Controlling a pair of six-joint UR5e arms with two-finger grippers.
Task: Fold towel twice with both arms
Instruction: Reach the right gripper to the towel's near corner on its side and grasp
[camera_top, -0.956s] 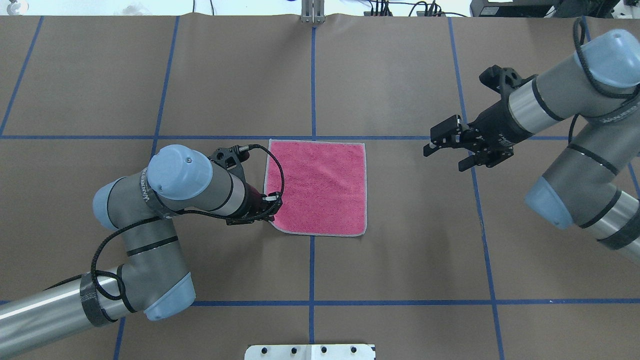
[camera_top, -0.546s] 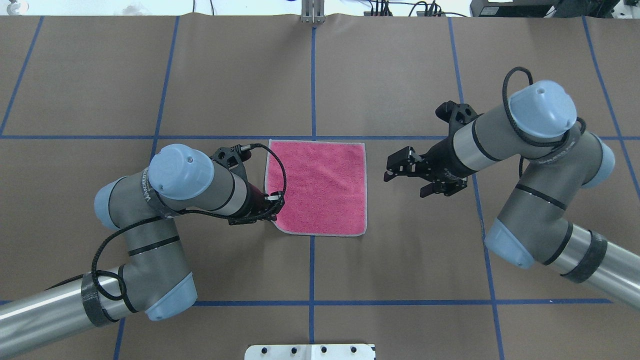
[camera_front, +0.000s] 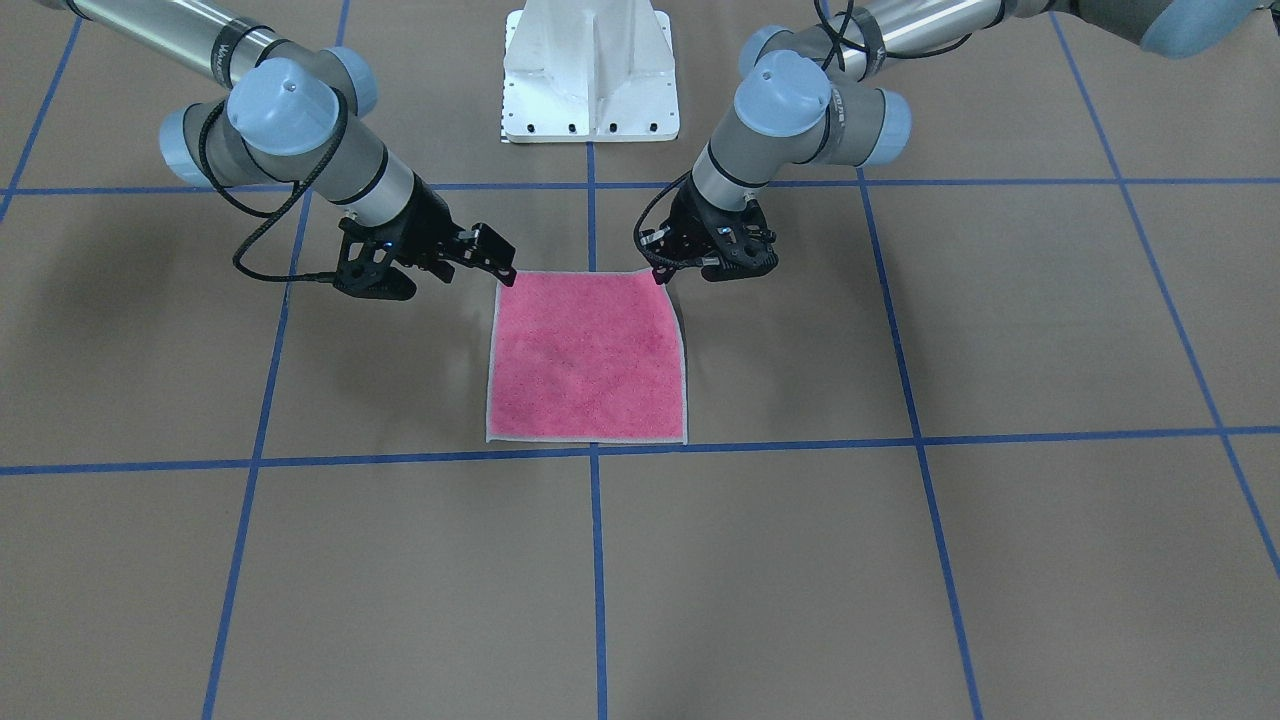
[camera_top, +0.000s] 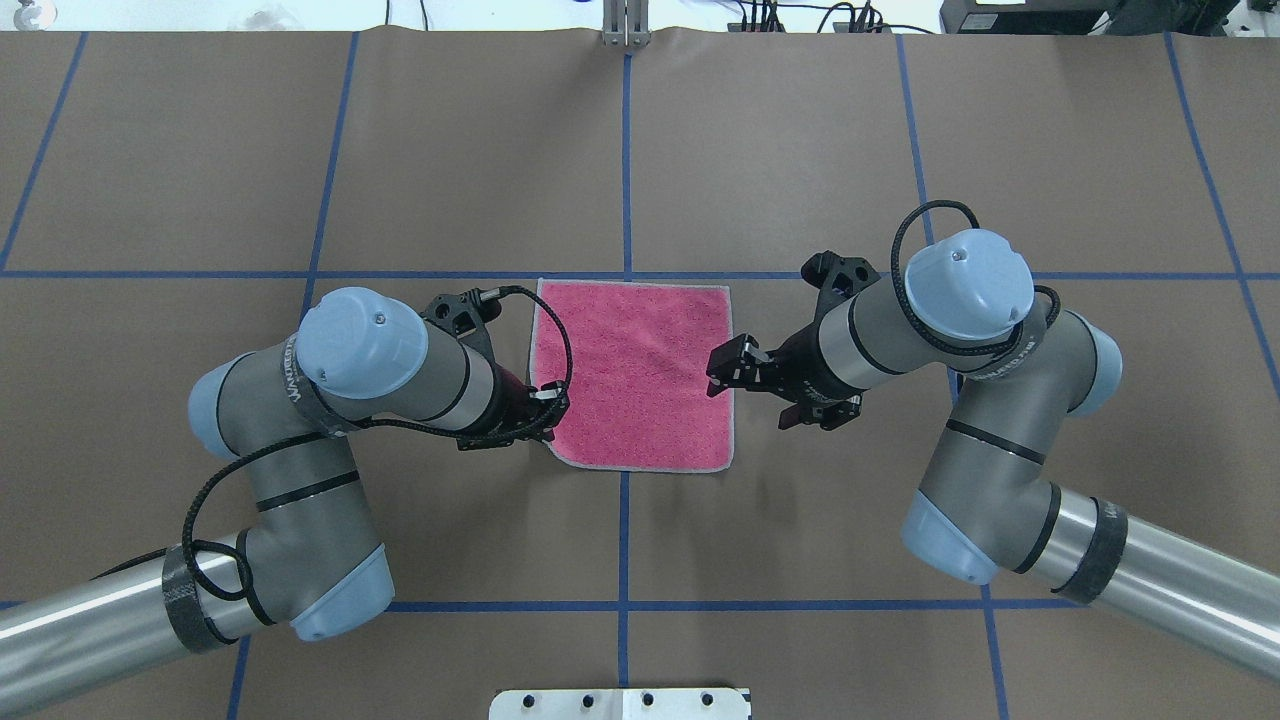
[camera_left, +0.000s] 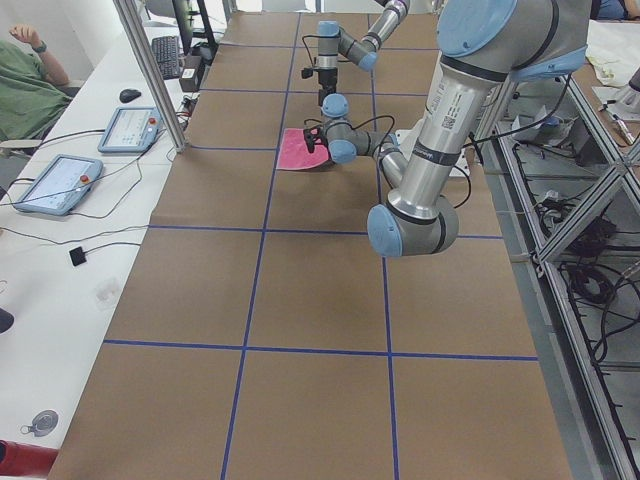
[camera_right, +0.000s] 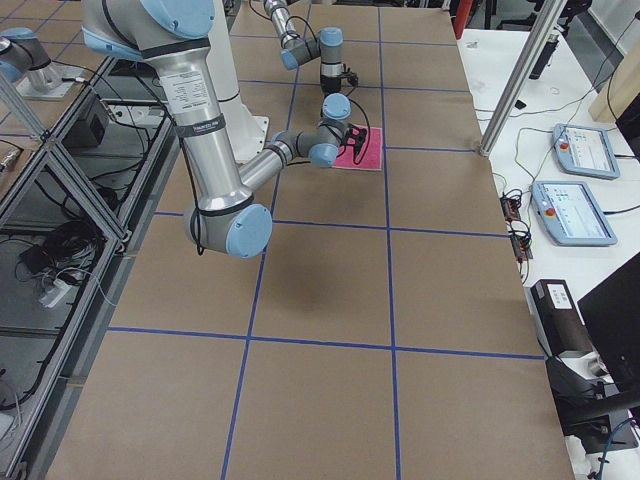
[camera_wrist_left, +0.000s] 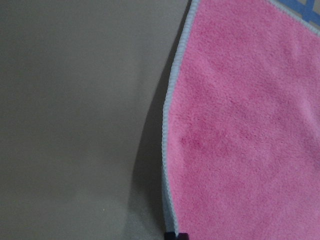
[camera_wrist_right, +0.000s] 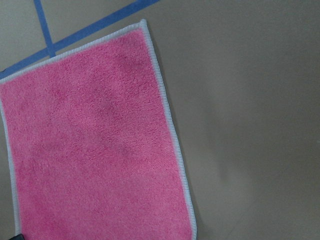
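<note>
Right pincer (camera_top: 757, 392) has advanced inward since the earlier frame; it is now spread, hovering at the edge of the towel (camera_top: 640, 375). Left pincer (camera_top: 540, 420) unmoved, apparently pinching the corner nearest it, jaws largely hidden. The towel lies pink face up between both pincers. Open brown desk (camera_top: 800, 150) extends beyond each, crossed by blue tape lines (camera_top: 626, 170).
</note>
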